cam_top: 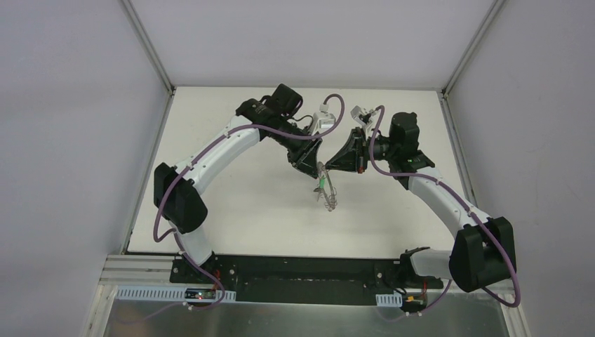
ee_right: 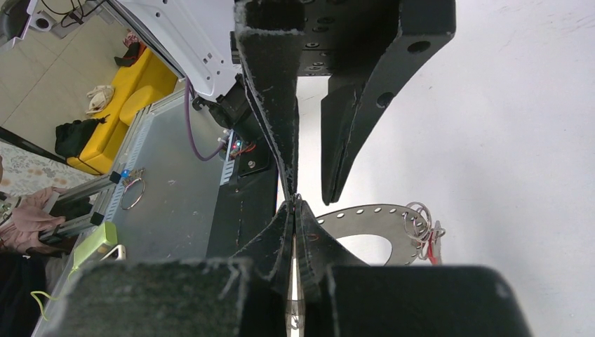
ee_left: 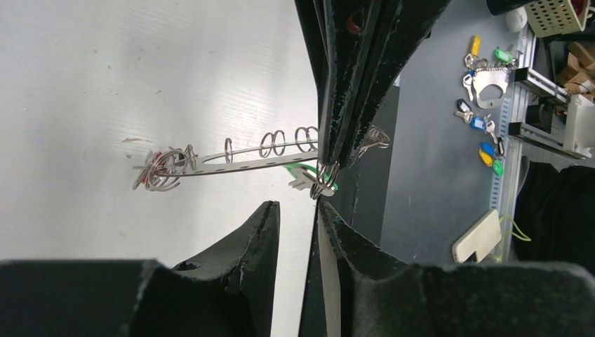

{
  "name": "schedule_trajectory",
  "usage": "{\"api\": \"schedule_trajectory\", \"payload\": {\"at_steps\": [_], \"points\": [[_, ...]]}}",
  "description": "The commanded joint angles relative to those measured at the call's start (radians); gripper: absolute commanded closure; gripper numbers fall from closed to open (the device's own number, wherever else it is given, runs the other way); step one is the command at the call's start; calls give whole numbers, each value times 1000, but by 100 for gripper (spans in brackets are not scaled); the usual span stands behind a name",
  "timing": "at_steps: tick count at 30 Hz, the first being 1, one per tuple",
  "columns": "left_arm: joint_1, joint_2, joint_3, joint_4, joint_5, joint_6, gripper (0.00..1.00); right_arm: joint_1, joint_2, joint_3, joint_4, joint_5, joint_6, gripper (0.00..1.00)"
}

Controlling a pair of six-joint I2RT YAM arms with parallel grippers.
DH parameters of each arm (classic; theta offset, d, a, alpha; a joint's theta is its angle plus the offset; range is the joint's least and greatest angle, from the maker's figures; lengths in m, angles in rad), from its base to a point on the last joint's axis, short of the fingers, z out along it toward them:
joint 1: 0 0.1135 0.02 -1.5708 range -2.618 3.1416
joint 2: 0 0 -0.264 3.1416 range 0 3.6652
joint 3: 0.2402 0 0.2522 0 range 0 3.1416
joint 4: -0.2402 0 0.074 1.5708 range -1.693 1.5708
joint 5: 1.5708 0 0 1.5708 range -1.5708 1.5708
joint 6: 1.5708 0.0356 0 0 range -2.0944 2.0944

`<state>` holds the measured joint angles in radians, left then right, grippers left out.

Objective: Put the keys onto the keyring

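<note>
My right gripper (ee_right: 293, 208) is fully closed and clamps the rim of the keyring (ee_left: 238, 163). The keyring is held at one end over the middle of the table (cam_top: 245, 210). A green key (ee_left: 303, 175) hangs from a wire loop just beside the clamped point. A red key (ee_right: 429, 254) sits among the loops at the opposite end. My left gripper (ee_left: 295, 205) is partly open, fingers apart, gripping nothing. Its tips are just beside the green key.
</note>
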<state>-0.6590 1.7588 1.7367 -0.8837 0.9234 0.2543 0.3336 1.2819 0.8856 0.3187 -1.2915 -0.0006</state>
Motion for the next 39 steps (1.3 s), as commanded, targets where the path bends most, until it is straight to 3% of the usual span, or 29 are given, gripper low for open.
{"api": "schedule_trajectory", "payload": {"at_steps": [1,7,12,39], "points": [[15,-77,29,-38,-13,78,70,-6,-32,13,57,-25,-2,100],[15,-109,9,36,2,77,54,-5,-30,15,58,-29,23,100],[13,-101,-5,129,31,22,50,-6,-30,16,58,-32,25,100],[-2,-70,-109,280,117,-103,72,-13,-24,12,57,-19,21,100]]}}
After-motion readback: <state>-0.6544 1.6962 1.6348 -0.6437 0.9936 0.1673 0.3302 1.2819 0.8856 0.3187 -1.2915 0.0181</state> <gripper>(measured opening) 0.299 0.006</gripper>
